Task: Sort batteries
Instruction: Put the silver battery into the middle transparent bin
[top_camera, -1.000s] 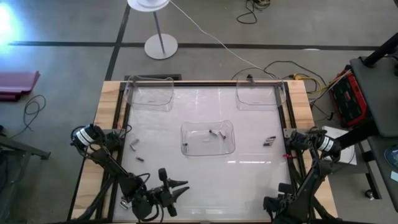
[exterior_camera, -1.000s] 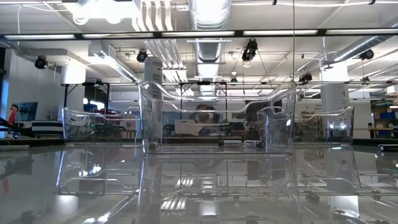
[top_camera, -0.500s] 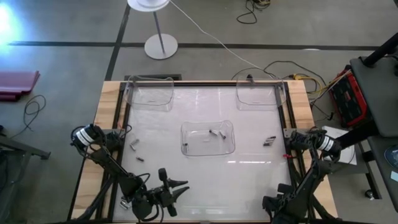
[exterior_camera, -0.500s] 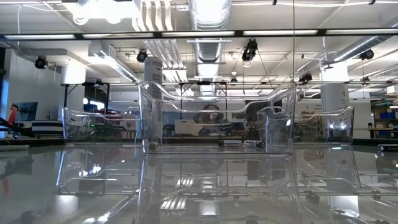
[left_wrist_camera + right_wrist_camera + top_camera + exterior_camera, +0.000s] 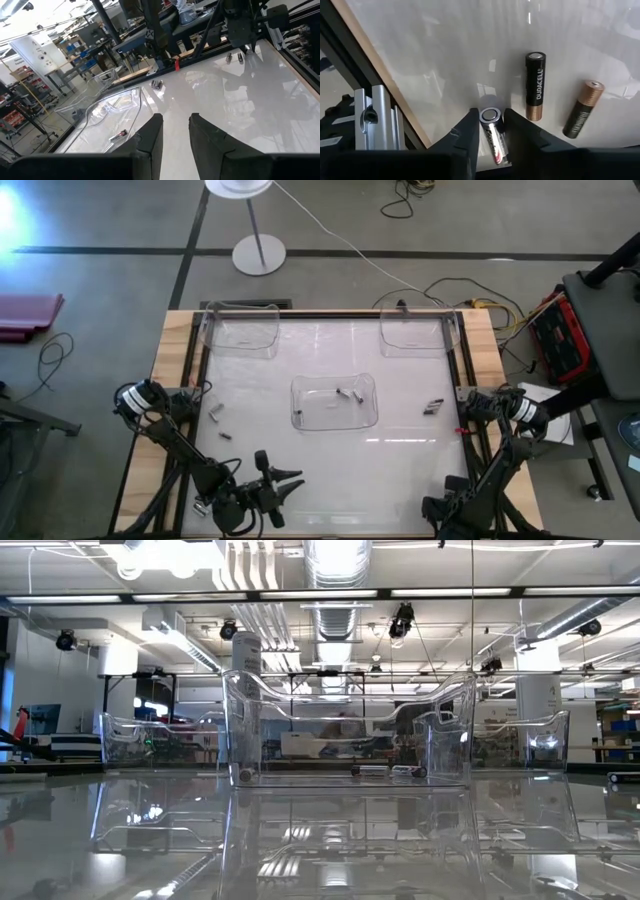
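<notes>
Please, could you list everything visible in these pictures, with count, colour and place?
clear trays: three, transparent; one at centre, two at far edge
grey batteries: count unclear; some in centre tray, some at left, a pair at right
black-and-copper batteries: two; on table beside right tool
silver battery: one; held in right tool
table: one, white top, wooden frame
lamp: one, white; floor beyond table
left tool: one, black, open, empty; near edge, left
right tool: one, black, shut on silver battery; near edge, right

White table [image 5: 400, 460] carries clear trays [image 5: 334, 402] and batteries [image 5: 432, 407].
</notes>
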### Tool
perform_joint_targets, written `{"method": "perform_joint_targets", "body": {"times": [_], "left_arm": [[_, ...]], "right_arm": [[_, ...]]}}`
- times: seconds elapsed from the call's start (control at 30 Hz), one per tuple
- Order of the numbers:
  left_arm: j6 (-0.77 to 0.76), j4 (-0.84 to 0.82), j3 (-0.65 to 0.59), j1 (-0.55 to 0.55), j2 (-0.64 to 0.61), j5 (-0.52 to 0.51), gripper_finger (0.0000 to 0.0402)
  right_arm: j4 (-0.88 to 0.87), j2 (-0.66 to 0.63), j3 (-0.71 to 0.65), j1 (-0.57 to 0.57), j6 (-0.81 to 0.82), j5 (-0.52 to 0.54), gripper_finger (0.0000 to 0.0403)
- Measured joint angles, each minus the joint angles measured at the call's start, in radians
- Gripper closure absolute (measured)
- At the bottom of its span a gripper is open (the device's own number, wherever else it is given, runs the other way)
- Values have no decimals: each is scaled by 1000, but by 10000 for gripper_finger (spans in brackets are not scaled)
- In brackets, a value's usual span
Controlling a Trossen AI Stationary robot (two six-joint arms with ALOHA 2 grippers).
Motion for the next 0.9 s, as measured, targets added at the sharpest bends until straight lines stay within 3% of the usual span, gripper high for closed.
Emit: {"method": "perform_joint_targets", "body": {"times": [0.23,0.5,0.9], "left_arm": [[0,0,0,0,0,0,326],[0,0,0,0,0,0,326],[0,0,0,0,0,0,326]], "right_arm": [[0,0,-2,0,-8,4,346],[28,0,-4,-7,-8,9,337],[59,3,28,-88,-21,35,345]]}}
